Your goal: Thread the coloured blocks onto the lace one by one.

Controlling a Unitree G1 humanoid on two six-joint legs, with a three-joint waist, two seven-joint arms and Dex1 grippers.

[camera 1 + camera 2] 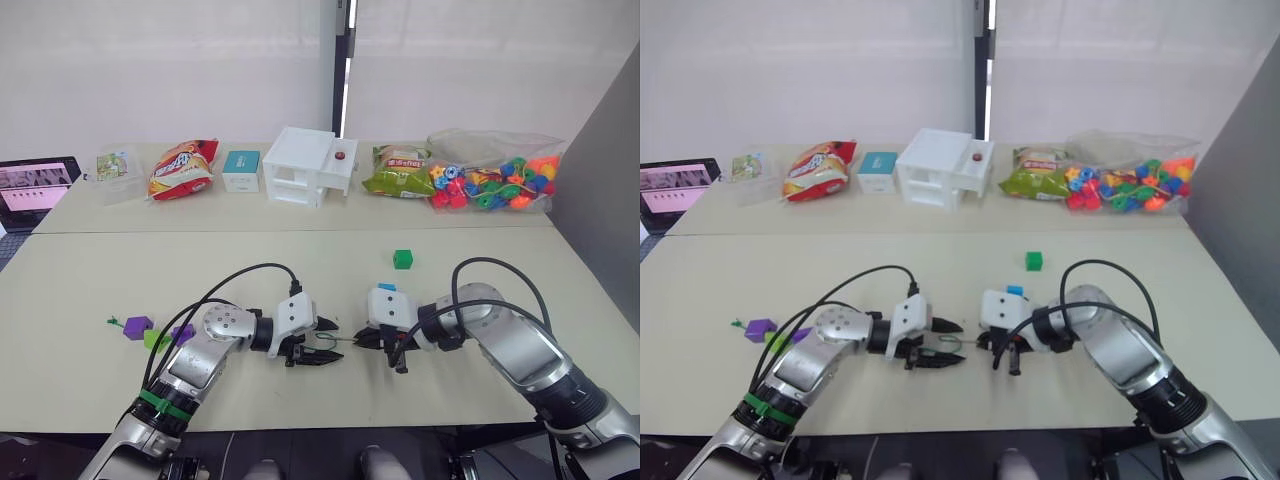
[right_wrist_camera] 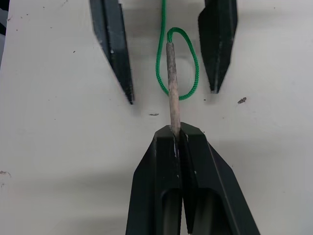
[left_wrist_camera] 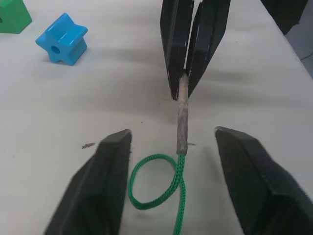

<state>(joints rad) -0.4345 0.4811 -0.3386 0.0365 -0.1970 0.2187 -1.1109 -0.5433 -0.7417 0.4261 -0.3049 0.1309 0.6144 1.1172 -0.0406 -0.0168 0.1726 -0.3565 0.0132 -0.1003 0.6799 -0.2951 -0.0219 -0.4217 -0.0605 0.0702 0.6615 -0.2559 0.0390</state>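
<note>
The lace's stiff greyish tip (image 3: 182, 117) is held up off the table, its thin green cord (image 3: 146, 196) curled into a small loop behind it. My right gripper (image 2: 178, 132) is shut on the far end of that tip. My left gripper (image 3: 173, 137) is open, one finger on each side of the tip and loop without touching them. The grippers meet nose to nose at the table's front middle (image 1: 345, 342). A blue star block (image 3: 62, 39) lies just beyond the right gripper, with a dark green block (image 1: 402, 259) farther back. Two purple blocks (image 1: 138, 327) (image 1: 182, 333) and a lime-green one (image 1: 153, 340) lie by my left forearm.
Along the back of the table stand a clear bag of multicoloured beads (image 1: 495, 180), two snack bags (image 1: 182, 168) (image 1: 398, 172), a white box (image 1: 308, 165), a small teal box (image 1: 241, 170) and a laptop (image 1: 35, 185). A grey wall borders the right side.
</note>
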